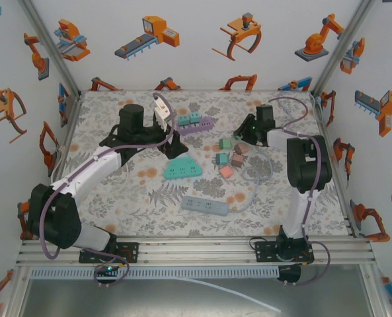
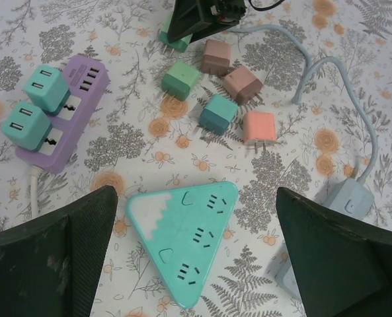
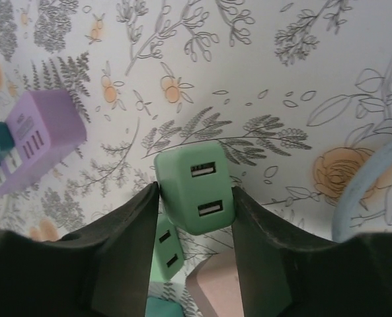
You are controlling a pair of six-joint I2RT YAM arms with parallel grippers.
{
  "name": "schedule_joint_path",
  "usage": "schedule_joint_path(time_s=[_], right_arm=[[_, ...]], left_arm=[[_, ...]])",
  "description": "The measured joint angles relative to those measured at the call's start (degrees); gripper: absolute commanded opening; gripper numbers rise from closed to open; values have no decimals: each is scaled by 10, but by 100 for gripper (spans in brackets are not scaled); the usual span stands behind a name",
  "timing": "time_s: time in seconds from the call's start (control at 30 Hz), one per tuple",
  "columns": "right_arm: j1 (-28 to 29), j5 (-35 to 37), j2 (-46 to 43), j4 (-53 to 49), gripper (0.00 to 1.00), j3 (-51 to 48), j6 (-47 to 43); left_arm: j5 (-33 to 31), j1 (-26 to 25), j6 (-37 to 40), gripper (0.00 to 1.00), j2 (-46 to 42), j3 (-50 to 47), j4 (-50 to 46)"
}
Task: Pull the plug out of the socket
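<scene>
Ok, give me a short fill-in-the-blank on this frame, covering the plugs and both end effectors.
1. The purple power strip holds ___ teal plugs.
2. The teal triangular strip holds ___ plugs.
3. The plug between the right end effector's fingers is coloured ___.
4. The left end effector is ___, not shut, above the teal triangular strip.
Missing: two; no; green; open.

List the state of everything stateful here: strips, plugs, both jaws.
purple strip: two sockets occupied
teal plugs: both seated in the purple strip
triangular socket: nothing plugged in
blue-grey strip: nothing plugged in, from the top view
green plug: unplugged, between the right jaws
five loose plugs: unplugged, lying in a cluster
left jaws: wide open, empty, above the triangular socket
right jaws: opening at the green plug's sides
</scene>
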State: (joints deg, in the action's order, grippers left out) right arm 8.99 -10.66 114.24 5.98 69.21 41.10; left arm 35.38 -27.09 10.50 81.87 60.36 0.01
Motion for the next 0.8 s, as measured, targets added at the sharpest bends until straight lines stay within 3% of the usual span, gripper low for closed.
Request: schedule_joint_path(time_s=[0.2,0.43,0.63,0.8], right_arm=[[-7,29,-23,-26,54,-10,-14],[-14,50,-103,-64,53,-11,-69],[-2,23,-98,-117,51,111,-99],[26,-14,-17,-162,50,270,-110]], left_arm=[[-37,-3,-10,97,1,0,2],[-100,-4,-84,97,6,1,28],[-250,-1,-211,100,48,27,39],[-336,17,-323,93,126,89,26]])
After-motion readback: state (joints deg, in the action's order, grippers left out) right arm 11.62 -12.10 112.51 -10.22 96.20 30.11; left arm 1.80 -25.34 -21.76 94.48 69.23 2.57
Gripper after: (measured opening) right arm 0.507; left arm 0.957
